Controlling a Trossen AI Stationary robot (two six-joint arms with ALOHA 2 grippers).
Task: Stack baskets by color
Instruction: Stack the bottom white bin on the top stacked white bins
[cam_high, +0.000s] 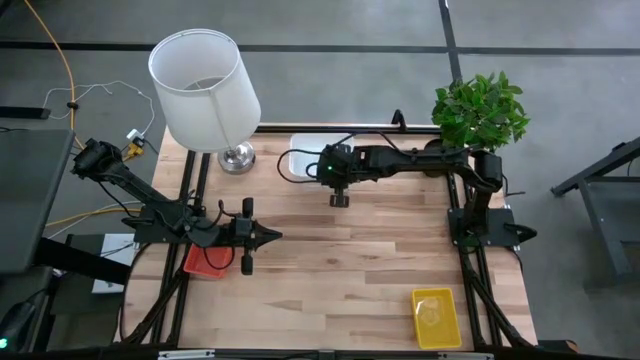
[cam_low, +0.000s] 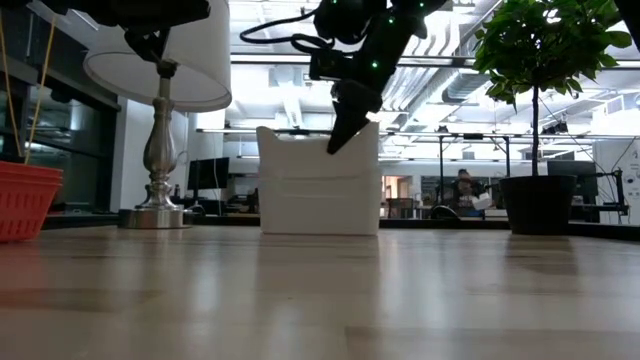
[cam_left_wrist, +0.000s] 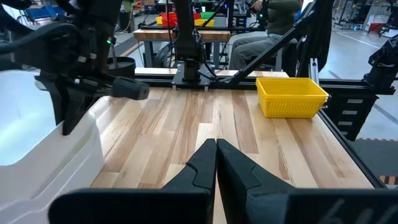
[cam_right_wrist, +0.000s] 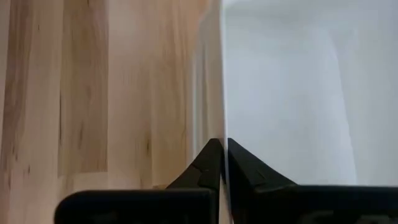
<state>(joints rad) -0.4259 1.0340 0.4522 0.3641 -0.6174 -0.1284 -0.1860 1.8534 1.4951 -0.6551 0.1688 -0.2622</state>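
Note:
White baskets (cam_high: 303, 160) stand stacked (cam_low: 310, 190) at the table's far edge, between the lamp and the plant. My right gripper (cam_high: 340, 200) reaches down onto the stack's top and is shut on a white basket's rim. A red basket (cam_high: 205, 262) rests on the table at the near left, partly under my left arm. My left gripper (cam_high: 275, 237) hangs shut and empty above the wood just right of it. A yellow basket (cam_high: 436, 317) sits on its base at the near right corner. My right gripper pinches the thin upper edge of a white basket's side wall (cam_right_wrist: 224, 134), one finger inside the basket and one outside. The fingers come from above, slanting down. Whether that basket is lifted off the ones beneath, I cannot tell.
A tall lamp with a white shade (cam_high: 205, 90) stands at the far left corner. A potted plant (cam_high: 480, 110) stands at the far right. Bare wood lies across the table's middle (cam_high: 350, 270). A person (cam_left_wrist: 267, 25) sits in the room beyond the table.

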